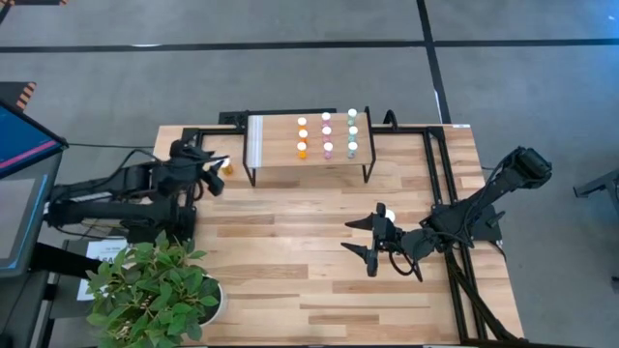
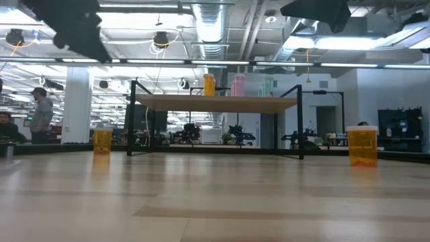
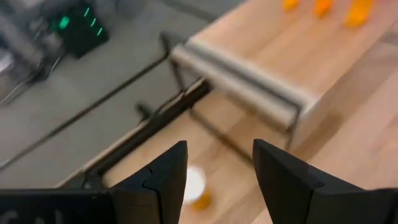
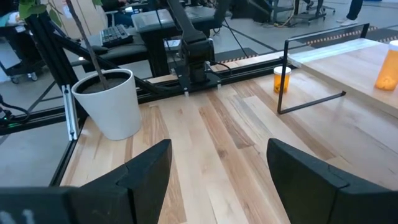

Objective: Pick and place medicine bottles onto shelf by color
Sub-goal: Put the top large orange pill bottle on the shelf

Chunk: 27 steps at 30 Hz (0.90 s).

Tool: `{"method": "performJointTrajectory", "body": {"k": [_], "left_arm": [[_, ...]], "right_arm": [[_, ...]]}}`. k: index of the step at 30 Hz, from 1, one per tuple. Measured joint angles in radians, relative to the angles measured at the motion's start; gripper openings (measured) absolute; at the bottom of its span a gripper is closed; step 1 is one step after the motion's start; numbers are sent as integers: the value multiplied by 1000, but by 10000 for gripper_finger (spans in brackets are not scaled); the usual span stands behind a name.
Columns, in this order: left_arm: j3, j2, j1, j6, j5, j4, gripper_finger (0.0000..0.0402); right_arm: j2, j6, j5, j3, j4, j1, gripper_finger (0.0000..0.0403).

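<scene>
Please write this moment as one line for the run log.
left gripper: open, above orange bottle beside shelf | right gripper: open, empty, mid-table | shelf: orange, pink, green rows

Bright, even light from ceiling strips (image 2: pixel 336 44); my shadows fall soft. My left wrist view is motion-blurred, the shelf (image 3: pixel 249 81) smeared. Low view's near table (image 2: pixel 215 208) looks soft.

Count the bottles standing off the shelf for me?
2: one bottle beside the shelf's ridged end, a second bottle on the table near its other end. Others may be hidden.
</scene>
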Motion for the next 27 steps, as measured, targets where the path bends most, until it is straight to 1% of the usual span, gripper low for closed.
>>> {"method": "performJointTrajectory", "body": {"k": [3,6,9,11,14,17,22,27], "left_arm": [[-2,32,55,-28,14,-21,171],[-8,65,105,-24,97,-10,171],[-8,112,162,-79,173,-21,171],[-8,144,206,-101,193,-29,171],[-8,197,283,-109,196,-51,171],[-8,247,350,-87,221,-53,171],[-8,328,422,-6,356,-14,171],[7,405,483,35,379,-5,171]], "right_arm": [[0,1,0,0,0,0,284],[0,0,0,0,-1,0,284],[0,0,0,0,-3,1,284],[0,0,0,0,-7,1,284],[0,1,-1,0,-7,1,284],[0,8,-1,0,-9,1,284],[0,8,-1,0,-11,1,284],[0,8,-2,0,-11,1,284]]}}
